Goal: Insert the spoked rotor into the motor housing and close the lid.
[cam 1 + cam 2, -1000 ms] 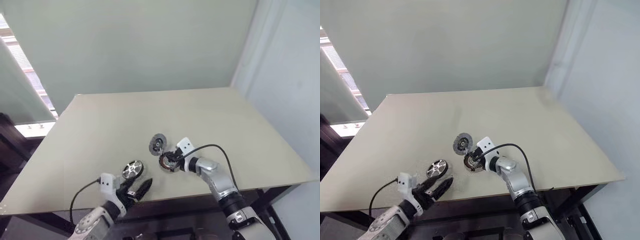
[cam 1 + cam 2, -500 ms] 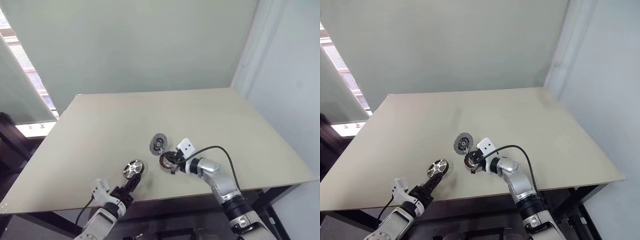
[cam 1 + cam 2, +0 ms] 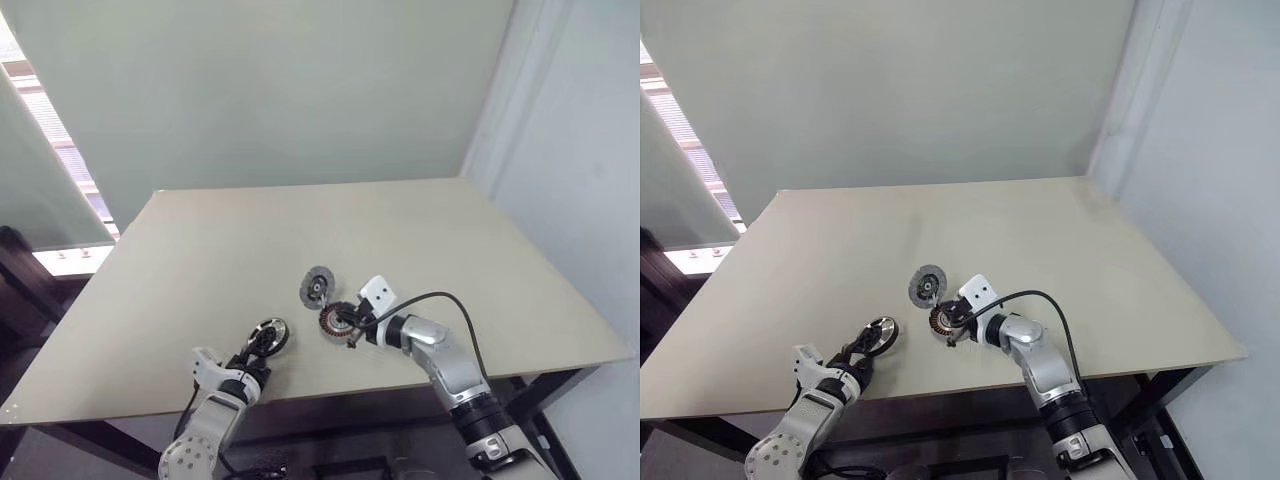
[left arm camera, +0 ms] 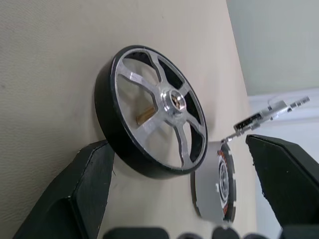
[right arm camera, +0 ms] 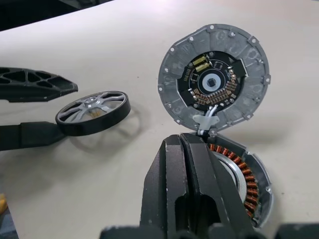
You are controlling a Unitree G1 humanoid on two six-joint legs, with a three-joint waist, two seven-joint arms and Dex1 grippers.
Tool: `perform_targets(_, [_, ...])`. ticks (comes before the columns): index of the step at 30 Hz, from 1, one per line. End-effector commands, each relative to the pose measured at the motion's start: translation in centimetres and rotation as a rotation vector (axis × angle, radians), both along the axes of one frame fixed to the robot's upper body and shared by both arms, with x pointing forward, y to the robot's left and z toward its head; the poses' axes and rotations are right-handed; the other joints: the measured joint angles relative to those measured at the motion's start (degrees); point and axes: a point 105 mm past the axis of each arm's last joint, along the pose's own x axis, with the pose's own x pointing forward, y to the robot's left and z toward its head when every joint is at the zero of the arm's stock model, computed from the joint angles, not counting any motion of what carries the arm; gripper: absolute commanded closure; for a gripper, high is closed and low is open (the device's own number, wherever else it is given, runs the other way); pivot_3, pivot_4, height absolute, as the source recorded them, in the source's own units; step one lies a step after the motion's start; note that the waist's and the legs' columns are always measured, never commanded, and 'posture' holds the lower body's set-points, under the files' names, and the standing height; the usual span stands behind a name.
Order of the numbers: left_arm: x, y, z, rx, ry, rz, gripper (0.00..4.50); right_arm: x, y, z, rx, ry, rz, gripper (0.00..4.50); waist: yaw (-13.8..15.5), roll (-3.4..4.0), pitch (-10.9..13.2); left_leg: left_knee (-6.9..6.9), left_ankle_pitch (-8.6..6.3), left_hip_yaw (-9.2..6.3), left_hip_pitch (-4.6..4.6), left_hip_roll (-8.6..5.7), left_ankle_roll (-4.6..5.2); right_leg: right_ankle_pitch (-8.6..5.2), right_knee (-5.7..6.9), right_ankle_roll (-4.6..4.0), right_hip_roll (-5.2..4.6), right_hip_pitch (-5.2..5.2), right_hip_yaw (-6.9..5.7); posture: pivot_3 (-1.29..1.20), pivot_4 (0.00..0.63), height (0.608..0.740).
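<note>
Both arms have silver-grey metal segments with rounded joints and white plastic parts near the wrists. The right arm (image 3: 445, 362) has a dark band low on the forearm, a white boxy camera mount on the wrist, and a thin black cable looping from that mount back over the forearm. The left arm (image 3: 205, 435) is pale grey with a round joint cap, a white wrist block, and a black cable under it. The fingers are matte black plastic: the right gripper (image 5: 187, 164) has smooth, tapered, ridged fingers; a left finger (image 5: 35, 82) shows a triangular lattice cut-out pattern along its length.
</note>
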Motion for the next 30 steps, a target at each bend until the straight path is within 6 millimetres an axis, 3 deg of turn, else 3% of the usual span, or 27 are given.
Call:
perform_targets(1, [0.4,0.6,0.3,-0.011,-0.005,0.051,0.63,0.4,-0.3,1.9,0.034,-0.058,-0.01,4.5,0.0,-0.01,0.0,0.01,0.0,0.0,-0.01,0.0,0.0,0.0,0.0,0.0,0.0,-0.01,0.0,0.0,0.0,0.74])
perform_targets(11, [0.5,0.6,0.7,-0.027,-0.027,0.068,4.15,0.3,-0.6,1.8,0.027,-0.059,-0.019,4.5,0.0,-0.11,0.0,-0.12,0.06,-0.02,-0.11,-0.08,0.11,0.0,0.01,0.0,-0.01,-0.08,0.05,0.0,0.0,0.74])
perform_targets(20, [-0.1,-0.3,2.8,-0.074,-0.141,-0.024,4.22,0.2,-0.9,1.6,0.021,-0.06,-0.019,4.5,0.0,-0.23,0.1,-0.16,-0.07,-0.04,-0.12,-0.07,-0.04,0.0,0.0,0.0,0.0,-0.12,0.05,0.0,0.0,0.74])
perform_targets(24, [-1.1,-1.3,5.4,-0.161,-0.258,-0.148,4.22,0.2,-1.7,1.3,0.003,-0.058,-0.032,4.5,0.0,-0.29,0.1,-0.15,-0.07,-0.05,-0.21,-0.04,-0.04,0.0,0.01,0.0,0.0,-0.23,0.04,0.0,0.0,0.74])
perform_targets(30, [-3.0,-3.6,7.1,-0.213,-0.305,-0.357,4.22,0.1,-3.2,0.9,-0.025,-0.058,-0.061,4.5,0.0,-0.29,0.1,-0.15,0.02,-0.03,-0.34,-0.05,0.11,0.0,0.02,0.0,-0.01,-0.39,0.06,0.0,0.0,0.74])
